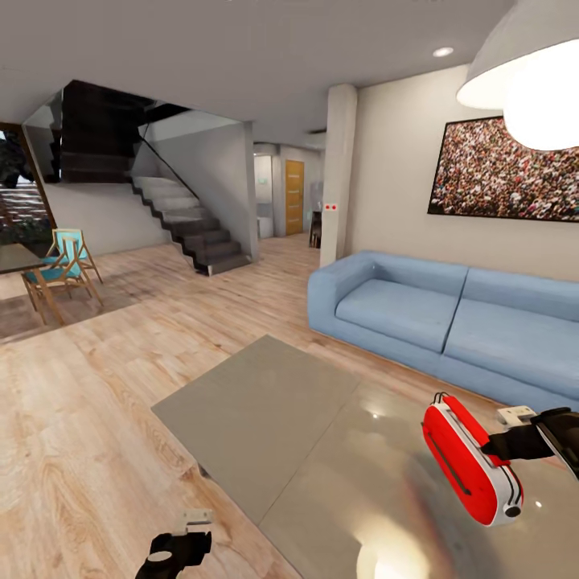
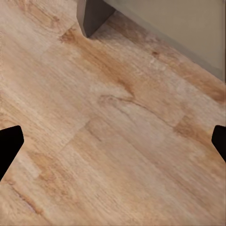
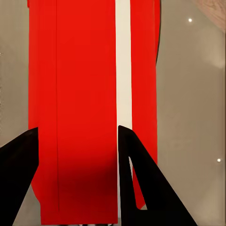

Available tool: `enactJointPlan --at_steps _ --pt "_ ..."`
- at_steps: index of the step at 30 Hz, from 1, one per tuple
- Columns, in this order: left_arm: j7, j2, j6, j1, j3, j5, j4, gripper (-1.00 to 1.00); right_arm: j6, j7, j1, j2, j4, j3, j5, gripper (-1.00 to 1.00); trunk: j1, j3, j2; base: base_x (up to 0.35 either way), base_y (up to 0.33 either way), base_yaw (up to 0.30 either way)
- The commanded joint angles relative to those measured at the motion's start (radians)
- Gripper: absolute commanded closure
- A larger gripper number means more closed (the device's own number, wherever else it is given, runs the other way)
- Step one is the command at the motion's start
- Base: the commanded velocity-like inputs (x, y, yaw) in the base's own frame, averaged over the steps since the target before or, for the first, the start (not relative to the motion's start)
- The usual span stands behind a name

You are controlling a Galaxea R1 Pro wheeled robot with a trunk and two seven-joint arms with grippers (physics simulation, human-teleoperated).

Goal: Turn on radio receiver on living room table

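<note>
The red radio receiver [image 1: 465, 458], white-trimmed with a thin handle, is tilted on edge above the right part of the glossy grey table [image 1: 265, 402]. My right gripper [image 1: 492, 448] reaches in from the right and is shut on it. In the right wrist view the red body and white stripe of the radio receiver [image 3: 80, 94] sit between the black fingers [image 3: 141, 183] of the right gripper [image 3: 77, 174]. The dial is hidden. My left gripper [image 1: 191, 531] hangs low beside the table's near corner; in its wrist view the left gripper [image 2: 113, 146] is open over bare wood floor.
A long blue sofa [image 1: 418, 314] stands behind the table, under the crowd picture [image 1: 498, 169] and the white pendant lamp [image 1: 531, 80]. Stairs [image 1: 193, 225] and wooden chairs [image 1: 64, 269] are far left. A grey table leg [image 2: 94, 16] stands near the left gripper.
</note>
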Motion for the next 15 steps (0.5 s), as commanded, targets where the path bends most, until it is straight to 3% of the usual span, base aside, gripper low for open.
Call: enactJointPlan --at_steps 1,15 --pt "0.000 0.000 0.000 0.000 0.000 0.000 0.000 -1.00 -0.002 0.000 0.000 0.000 0.000 0.000 -0.003 1.00 -0.004 0.003 0.007 0.000 0.000 0.000" --pt "0.000 0.000 0.000 0.000 0.000 0.000 0.000 -1.00 -0.009 0.009 0.000 0.000 -0.001 -0.003 -0.004 1.00 -0.058 0.047 0.105 0.000 0.000 0.000"
